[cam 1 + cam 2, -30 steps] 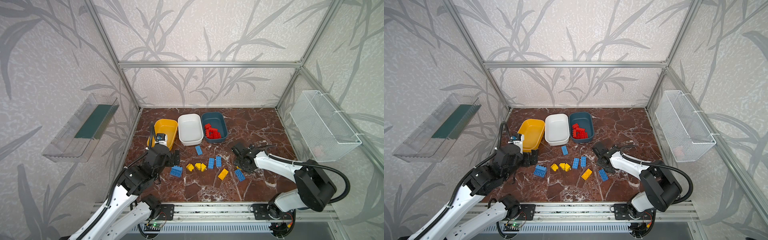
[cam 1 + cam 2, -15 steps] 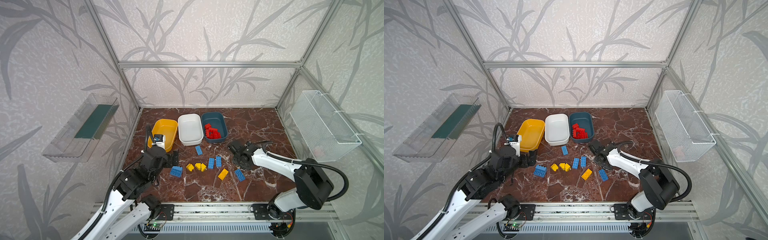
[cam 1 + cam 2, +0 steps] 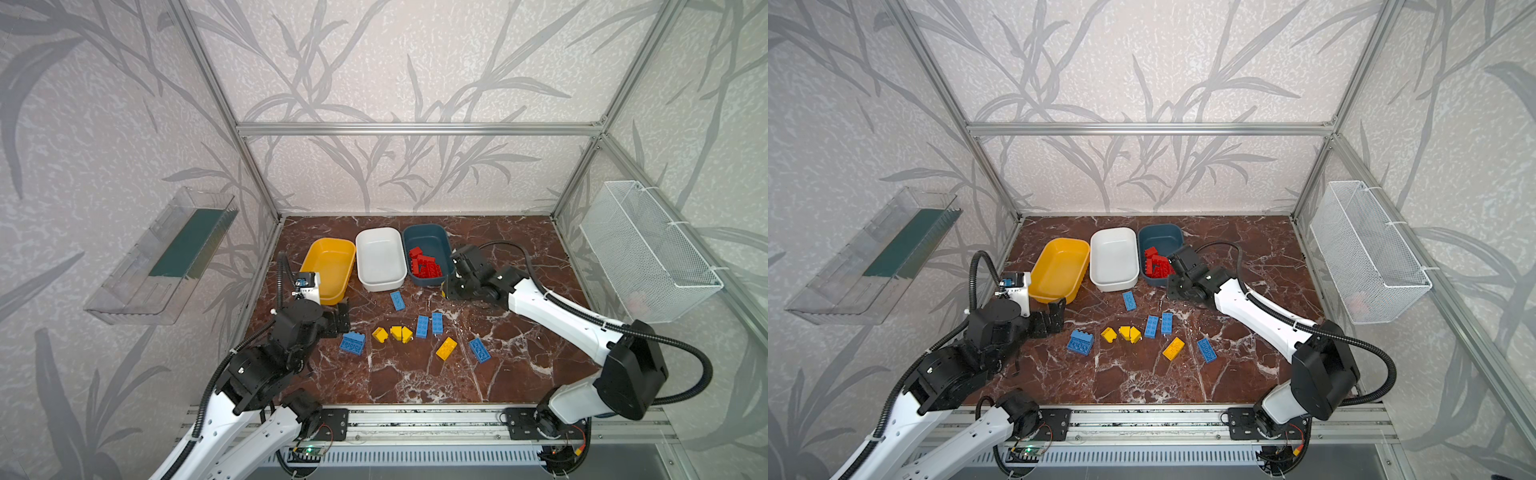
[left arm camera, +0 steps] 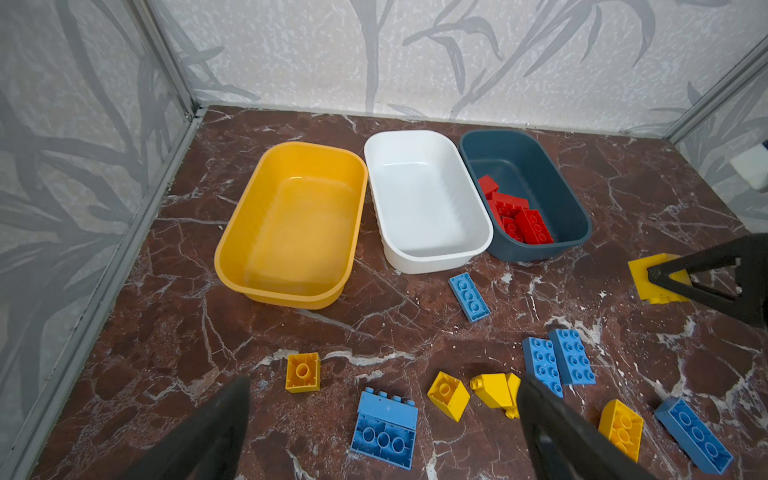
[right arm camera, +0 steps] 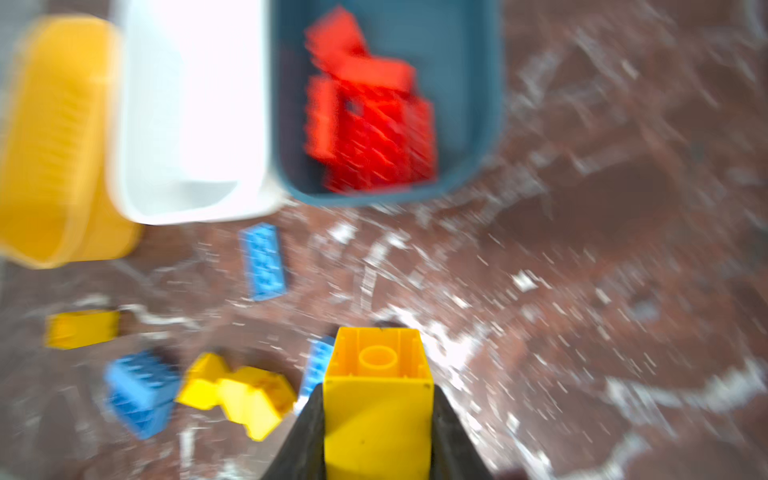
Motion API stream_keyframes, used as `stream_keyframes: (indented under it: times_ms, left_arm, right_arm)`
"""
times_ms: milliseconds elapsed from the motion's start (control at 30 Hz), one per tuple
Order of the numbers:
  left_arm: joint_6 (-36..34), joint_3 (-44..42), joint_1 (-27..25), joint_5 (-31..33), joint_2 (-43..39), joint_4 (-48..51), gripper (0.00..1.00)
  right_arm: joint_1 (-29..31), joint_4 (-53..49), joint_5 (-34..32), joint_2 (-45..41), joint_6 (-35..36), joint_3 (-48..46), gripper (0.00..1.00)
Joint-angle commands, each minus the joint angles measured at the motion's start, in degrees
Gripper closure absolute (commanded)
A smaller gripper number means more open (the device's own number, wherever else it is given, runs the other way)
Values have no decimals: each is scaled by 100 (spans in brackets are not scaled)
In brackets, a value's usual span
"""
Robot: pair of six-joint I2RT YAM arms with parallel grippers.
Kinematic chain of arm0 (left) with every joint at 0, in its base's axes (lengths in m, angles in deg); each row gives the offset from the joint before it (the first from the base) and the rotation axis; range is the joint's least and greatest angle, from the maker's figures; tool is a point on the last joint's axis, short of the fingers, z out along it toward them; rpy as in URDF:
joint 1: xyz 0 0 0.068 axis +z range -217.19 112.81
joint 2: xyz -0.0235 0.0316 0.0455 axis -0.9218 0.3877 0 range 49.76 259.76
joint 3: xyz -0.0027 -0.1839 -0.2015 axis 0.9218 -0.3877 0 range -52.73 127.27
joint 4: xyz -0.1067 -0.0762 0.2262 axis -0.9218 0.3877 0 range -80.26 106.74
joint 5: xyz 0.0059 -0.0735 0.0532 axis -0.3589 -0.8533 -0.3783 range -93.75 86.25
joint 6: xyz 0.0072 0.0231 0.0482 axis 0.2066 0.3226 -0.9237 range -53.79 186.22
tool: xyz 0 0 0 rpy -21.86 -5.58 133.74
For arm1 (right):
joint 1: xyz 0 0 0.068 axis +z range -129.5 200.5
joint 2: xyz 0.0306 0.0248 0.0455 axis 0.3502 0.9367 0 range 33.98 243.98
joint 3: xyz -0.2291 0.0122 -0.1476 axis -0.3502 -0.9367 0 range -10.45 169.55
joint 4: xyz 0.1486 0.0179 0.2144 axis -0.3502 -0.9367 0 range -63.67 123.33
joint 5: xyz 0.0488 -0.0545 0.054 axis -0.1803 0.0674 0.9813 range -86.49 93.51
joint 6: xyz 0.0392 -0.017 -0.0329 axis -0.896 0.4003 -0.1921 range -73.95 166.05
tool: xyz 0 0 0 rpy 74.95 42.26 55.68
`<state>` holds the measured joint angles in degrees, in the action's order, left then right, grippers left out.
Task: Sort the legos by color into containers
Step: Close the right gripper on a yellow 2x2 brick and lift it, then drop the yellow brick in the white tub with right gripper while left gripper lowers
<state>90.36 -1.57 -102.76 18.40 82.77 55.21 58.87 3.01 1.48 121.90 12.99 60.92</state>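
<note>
Legos [image 3: 422,326] were partly sorted: red ones [image 4: 515,216] sat piled in the teal tub [image 4: 577,216]; blue and yellow ones lay loose on the marble floor [image 3: 415,386] in front of the row of yellow tub [image 4: 232,232], white tub [image 4: 436,262] and teal tub

Hard to see: the right wrist view was smeared by blur, so only colours and rough shapes came through. A small square yellow piece [image 4: 302,372] showed in the two wrist views only; in both top views the left gripper [image 3: 343,322] covered that spot. A reddish item [image 3: 633,300] inside the wire basket [image 3: 648,249] could not be identified. Left gripper fingers [image 4: 216,428] ran off the picture edge

Writing: a small blue mark [image 3: 303,283] on the left wrist camera was too small to read

Claws: left gripper stood spread wide, holding nothing, near the chunky blue brick [image 3: 352,343]. Right gripper [image 5: 378,390] was pinched on a yellow brick [image 5: 378,424], hollow underside facing the camera, just in front of the teal tub
</note>
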Motion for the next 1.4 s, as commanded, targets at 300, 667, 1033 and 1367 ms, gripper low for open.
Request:
stream_keyframes:
  times_ms: [300,667,1033,1367]
  left_arm:
    - [27,-176,11,515,-540,-122,1]
    - [39,-141,14,420,-278,-52,1]
    - [121,-95,36,666,-79,91,1]
    - [447,-78,225,725,650,338,1]
  right_arm:
    - [224,-18,1431,2547,846,2987,78]
    - [325,-504,1521,4453,704,5050,76]
    - [328,-602,1379,4563,781,5399,35]
    - [314,964,1414,2569,933,2710,26]
